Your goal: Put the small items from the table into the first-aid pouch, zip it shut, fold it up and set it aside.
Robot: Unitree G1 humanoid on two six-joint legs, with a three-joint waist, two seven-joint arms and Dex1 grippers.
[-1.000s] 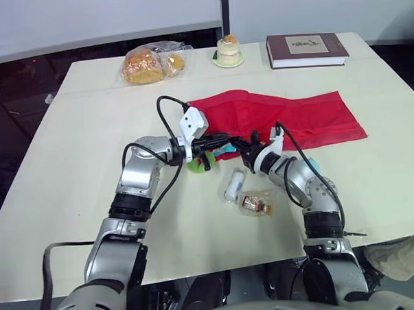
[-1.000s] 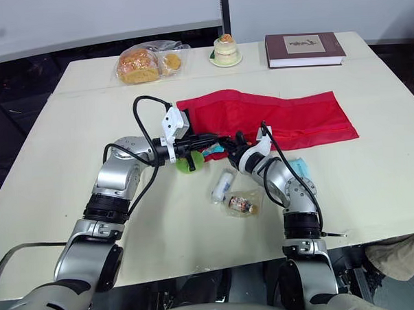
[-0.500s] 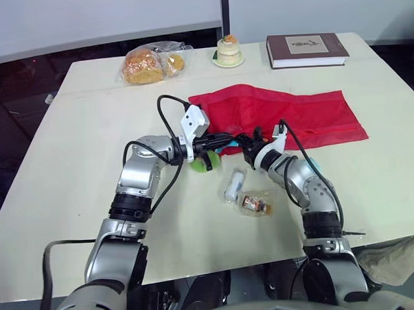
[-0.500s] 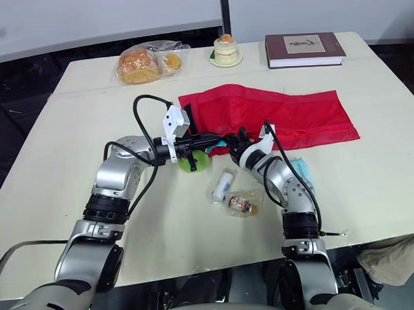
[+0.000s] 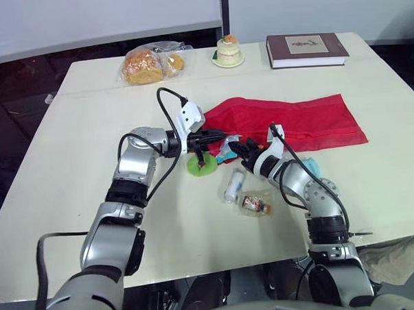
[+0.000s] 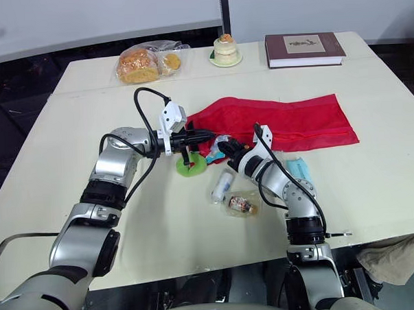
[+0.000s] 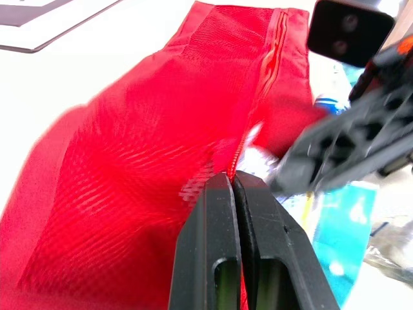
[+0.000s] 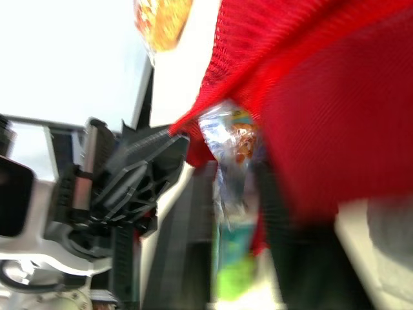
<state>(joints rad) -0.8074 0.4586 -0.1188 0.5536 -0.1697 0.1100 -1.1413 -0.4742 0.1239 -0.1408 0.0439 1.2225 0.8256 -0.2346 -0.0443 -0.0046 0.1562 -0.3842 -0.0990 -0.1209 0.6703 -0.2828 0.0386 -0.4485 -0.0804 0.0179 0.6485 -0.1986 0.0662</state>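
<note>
left gripper (image 7: 232,186) pinched shut on red pouch (image 5: 295,120) edge; right gripper (image 5: 235,146) opening by clear packet (image 8: 233,139) at its mouth; book (image 5: 305,49) title unreadable.

The red pouch (image 5: 295,120) lies on the tabletop (image 5: 89,133), left end lifted, a wrapper (image 5: 228,146) at its mouth. A green ring (image 5: 201,165), tube (image 5: 234,185) and packet (image 5: 256,204) lie beside.
</note>
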